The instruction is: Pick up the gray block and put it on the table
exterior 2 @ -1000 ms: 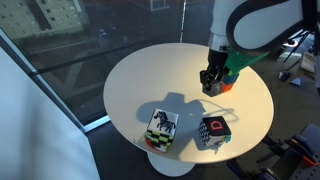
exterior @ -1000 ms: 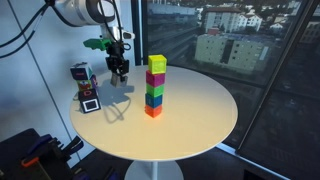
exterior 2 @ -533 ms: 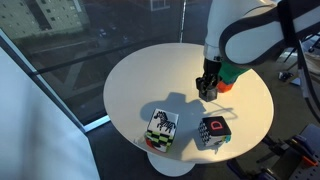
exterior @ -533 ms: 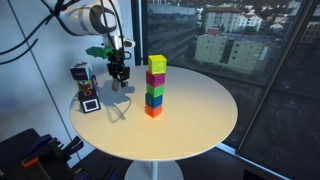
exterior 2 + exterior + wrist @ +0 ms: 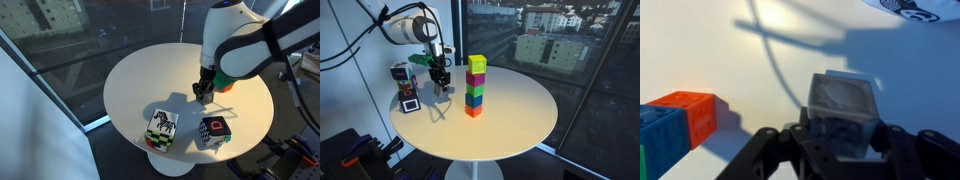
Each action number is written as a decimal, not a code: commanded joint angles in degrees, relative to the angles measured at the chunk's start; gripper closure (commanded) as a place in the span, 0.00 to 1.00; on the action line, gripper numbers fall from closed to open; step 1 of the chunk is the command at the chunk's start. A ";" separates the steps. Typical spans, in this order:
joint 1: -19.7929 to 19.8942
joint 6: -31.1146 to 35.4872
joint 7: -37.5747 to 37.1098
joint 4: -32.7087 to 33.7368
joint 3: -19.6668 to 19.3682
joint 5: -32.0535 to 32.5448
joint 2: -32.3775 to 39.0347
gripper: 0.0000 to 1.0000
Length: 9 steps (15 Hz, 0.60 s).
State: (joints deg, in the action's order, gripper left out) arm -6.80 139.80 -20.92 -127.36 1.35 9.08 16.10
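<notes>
In the wrist view my gripper [image 5: 843, 142] is shut on the gray block [image 5: 845, 102], a small plain gray cube held between the dark fingers. The block hangs low over the cream-white table [image 5: 700, 50]; I cannot tell whether it touches the top. In both exterior views the gripper [image 5: 442, 86] [image 5: 202, 94] points down close to the table [image 5: 520, 120] [image 5: 140, 75], and the block can be made out there. The stack of coloured cubes [image 5: 474, 85] stands beside the gripper. Its orange bottom cube [image 5: 692, 112] shows at the wrist view's left.
Patterned toy cubes stand near the table edge by the gripper. In an exterior view two patterned boxes [image 5: 162, 128] [image 5: 213, 131] sit at the near edge. A window wall runs behind the table.
My gripper has moved down toward the table top with the gray block in it and shifted slightly sideways. The stack and the patterned toy cubes have not moved.
</notes>
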 commanded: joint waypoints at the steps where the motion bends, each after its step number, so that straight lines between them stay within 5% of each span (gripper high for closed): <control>1: -1.64 1.84 -3.19 0.59 -1.74 2.49 1.27 0.71; 8: -3.61 4.05 -6.53 0.68 -3.96 4.81 3.09 0.71; 9: -3.79 4.15 -6.73 0.65 -4.15 4.85 3.17 0.42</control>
State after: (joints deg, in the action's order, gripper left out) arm -9.35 143.30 -25.33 -127.33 -1.52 12.11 18.75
